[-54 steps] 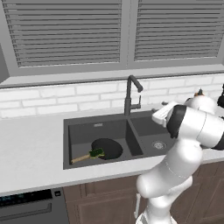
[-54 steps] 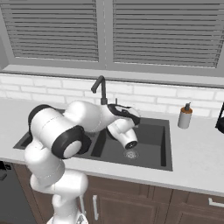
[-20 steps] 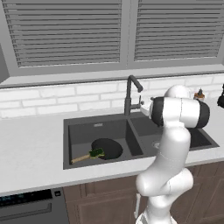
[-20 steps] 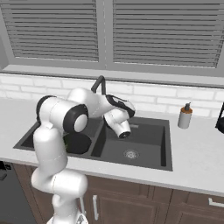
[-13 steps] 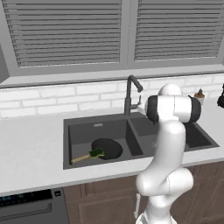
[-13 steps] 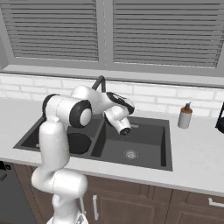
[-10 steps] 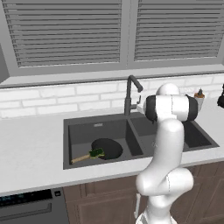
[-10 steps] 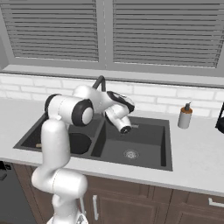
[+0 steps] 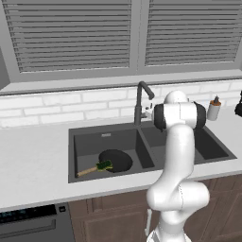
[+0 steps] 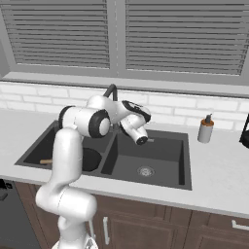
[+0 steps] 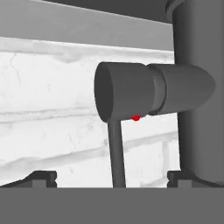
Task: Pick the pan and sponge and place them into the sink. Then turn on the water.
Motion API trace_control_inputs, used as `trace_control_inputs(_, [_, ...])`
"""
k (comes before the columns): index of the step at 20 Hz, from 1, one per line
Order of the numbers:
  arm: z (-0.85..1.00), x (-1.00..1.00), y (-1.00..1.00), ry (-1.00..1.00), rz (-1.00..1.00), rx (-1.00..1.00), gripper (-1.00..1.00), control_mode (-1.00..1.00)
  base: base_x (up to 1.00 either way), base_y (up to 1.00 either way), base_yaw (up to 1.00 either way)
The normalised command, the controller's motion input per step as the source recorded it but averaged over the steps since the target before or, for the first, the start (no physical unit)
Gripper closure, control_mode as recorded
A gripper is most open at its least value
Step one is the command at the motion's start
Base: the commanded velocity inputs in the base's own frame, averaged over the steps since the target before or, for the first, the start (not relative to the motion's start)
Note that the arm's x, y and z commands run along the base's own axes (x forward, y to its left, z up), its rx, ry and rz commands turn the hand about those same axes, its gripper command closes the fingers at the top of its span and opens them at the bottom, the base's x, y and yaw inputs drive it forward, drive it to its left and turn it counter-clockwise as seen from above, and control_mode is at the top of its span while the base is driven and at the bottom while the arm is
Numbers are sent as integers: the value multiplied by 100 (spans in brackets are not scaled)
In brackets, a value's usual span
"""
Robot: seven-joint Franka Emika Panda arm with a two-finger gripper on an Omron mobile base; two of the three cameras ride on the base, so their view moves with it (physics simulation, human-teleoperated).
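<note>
From the left we see the pan (image 9: 115, 159) and sponge (image 9: 104, 165) in the sink's (image 9: 75, 142) left basin, below and left of the pincer, which is hidden behind the arm. From the right, the pincer (image 10: 144, 140) hangs over the right basin, just beside the faucet (image 10: 112, 92). In the hand view our fingertips (image 11: 41, 177) stand spread wide, the faucet's handle (image 11: 131, 92) between and just ahead.

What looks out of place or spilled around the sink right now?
Nothing stands out. The black frying pan with wooden handle and green sponge lie in the dark grey double sink's left basin; no water runs from the tall dark faucet.
</note>
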Motion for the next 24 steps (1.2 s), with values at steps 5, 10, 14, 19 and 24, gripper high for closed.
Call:
trace_control_inputs(5, [-32,44,-14,0,0,0,-100,-100,0,0,0])
trace_control_inputs(10, [-21,39,-8,0,0,1,-100,-100,0,0,0])
trace_control_inputs(14, [-8,34,-1,0,0,0,-100,-100,0,0,0])
trace_control_inputs(19, [-3,22,-1,0,0,0,100,-100,0,0,0])
trace_control_inputs(24, [0,10,-24,-1,0,4,100,-100,0,0,0])
